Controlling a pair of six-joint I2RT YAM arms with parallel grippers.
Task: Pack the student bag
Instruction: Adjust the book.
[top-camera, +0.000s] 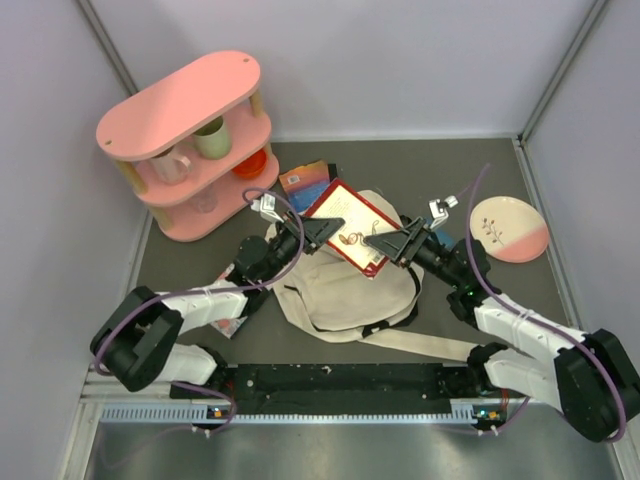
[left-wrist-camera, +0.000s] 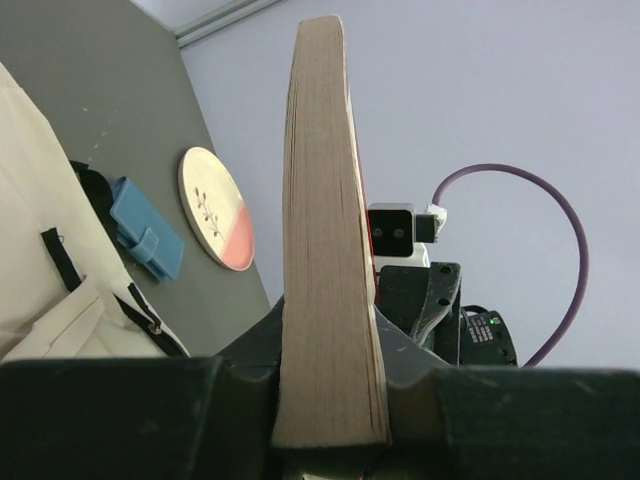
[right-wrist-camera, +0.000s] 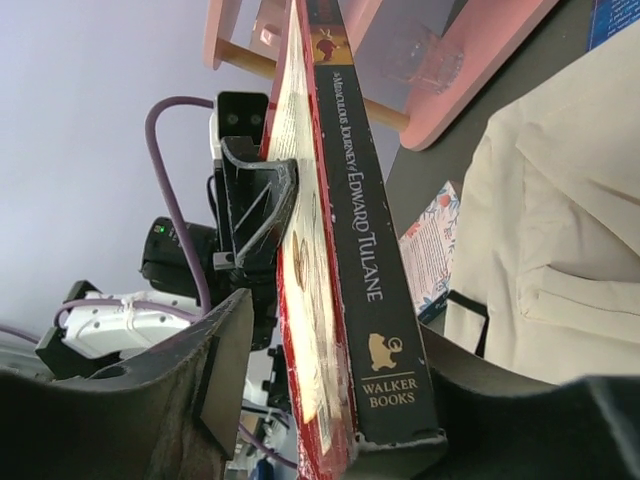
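Hovering above the student bag (top-camera: 338, 295), a book (top-camera: 348, 222): left fingers (top-camera: 315, 232) clench one edge, right fingers (top-camera: 390, 242) loosely straddle the opposite edge.

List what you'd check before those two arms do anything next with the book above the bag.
1. Left end effector clamped on the red-bordered book with the black spine: ok, the page edge is pinched between its fingers.
2. Right end effector gripping the spine side: cannot tell; the book sits between its fingers, but a gap seems to show on one side.
3. Book above the cream canvas student bag: ok.
4. Bag opening ready to receive it: cannot tell, the book hides it.
5. Pink-and-cream plate apart from both arms: ok.
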